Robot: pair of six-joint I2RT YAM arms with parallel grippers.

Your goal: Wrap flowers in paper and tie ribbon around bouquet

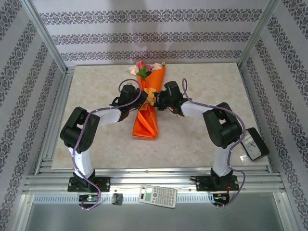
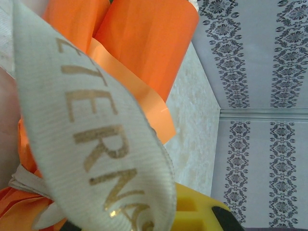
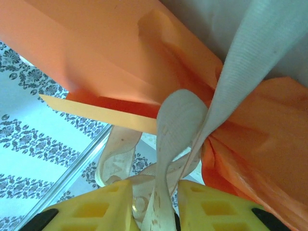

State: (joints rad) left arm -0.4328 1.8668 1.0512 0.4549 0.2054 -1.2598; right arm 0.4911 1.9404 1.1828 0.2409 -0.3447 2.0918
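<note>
the bouquet [image 1: 146, 103] lies at the centre of the table [image 1: 202, 144], its length running 12 to 6 o'clock. the flowers [image 1: 145, 67], pink and cream, stick out at the 12 o'clock end. the paper [image 1: 144, 124] fans out at the 6 o'clock end and is cinched at the waist. the left gripper [image 1: 140, 96] meets that waist from 9 o'clock and the right gripper [image 1: 155, 100] from 3 o'clock, their tips near each other.

in the left wrist view the ribbon [image 2: 96, 134], a wide beige band with gold letters, crosses from 11 down to 6 o'clock and runs in beside a yellow finger [image 2: 197, 214]. the left jaws are together and seem clamped on the ribbon, though the pinch itself is cut off by the lower edge.

in the right wrist view the ribbon is cinched round the crumpled paper, with one band rising to 1 o'clock and a loop hanging toward 6 o'clock. the loop drops into the gap between two yellow pads [image 3: 94, 209]. the right jaws stand a little apart, and i cannot tell whether they touch it.

a calculator [image 1: 158, 196] lies off the table at 6 o'clock.
</note>
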